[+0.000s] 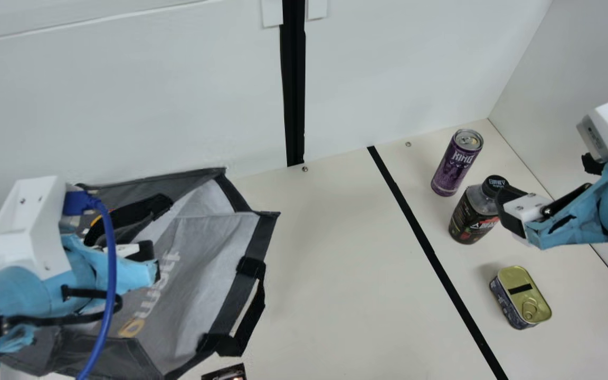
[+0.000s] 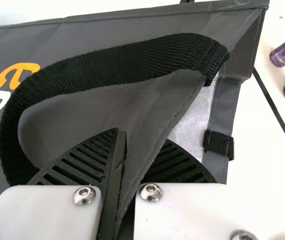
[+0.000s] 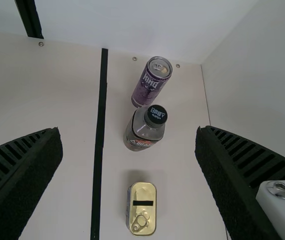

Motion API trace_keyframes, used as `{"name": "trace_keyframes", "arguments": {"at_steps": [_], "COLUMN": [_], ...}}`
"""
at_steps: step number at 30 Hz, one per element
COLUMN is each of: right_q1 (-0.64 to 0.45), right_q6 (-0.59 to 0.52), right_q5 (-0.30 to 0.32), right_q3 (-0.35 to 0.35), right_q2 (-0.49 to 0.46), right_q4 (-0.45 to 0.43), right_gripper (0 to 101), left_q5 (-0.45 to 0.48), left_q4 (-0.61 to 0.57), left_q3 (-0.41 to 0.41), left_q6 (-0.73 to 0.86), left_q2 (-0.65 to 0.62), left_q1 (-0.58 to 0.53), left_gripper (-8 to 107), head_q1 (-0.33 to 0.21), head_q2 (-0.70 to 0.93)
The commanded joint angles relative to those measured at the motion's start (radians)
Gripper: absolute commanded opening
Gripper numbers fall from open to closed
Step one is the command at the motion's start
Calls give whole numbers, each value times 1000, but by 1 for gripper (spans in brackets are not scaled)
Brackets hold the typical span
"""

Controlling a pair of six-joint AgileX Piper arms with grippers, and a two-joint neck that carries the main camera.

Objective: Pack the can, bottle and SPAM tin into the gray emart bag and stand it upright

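In the main view my left gripper (image 1: 151,256) is over the gray emart bag (image 1: 198,264), which lies on its side with its mouth facing the table's middle. The left wrist view has the left gripper (image 2: 136,142) shut on a fold of the bag (image 2: 147,120), beside a black handle loop. My right gripper (image 1: 510,208) is open and empty above the table near the bottle (image 1: 473,214). The purple can (image 1: 456,163) and the bottle stand upright, the tin (image 1: 520,298) nearer the front. In the right wrist view the right gripper (image 3: 128,131) has its fingers wide apart.
A black tape line (image 1: 436,258) crosses the table between the bag and the three items. White walls (image 1: 124,105) rise behind and at the right. A small dark object (image 1: 225,372) lies at the main view's bottom edge, and a blue cable (image 1: 110,274) hangs beside the left arm.
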Motion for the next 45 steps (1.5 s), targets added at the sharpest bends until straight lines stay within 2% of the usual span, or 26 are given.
{"name": "trace_keyframes", "arguments": {"at_steps": [1,21,37,38,45], "right_q1": [0,0,0,34,92], "right_q6": [0,0,0,31,74], "right_q5": [0,0,0,-8,-28], "right_q3": [0,0,0,6,-11], "right_q2": [0,0,0,-7,16], "right_q4": [0,0,0,-27,-82], "right_gripper": [95,95,95,95,95], "left_q5": [-3,-44,-45,-45,-45], "left_q4": [3,63,61,61,61], "left_q3": [-4,5,5,5,5], "left_q6": [-1,-22,-21,-21,-21], "left_q2": [7,67,66,66,66], "left_q1": [1,-19,-18,-18,-18], "left_gripper": [-8,-8,-8,-8,-8], "head_q1": [-23,-23,-23,-23,-23], "head_q2": [-2,-2,-2,-2,-2]}}
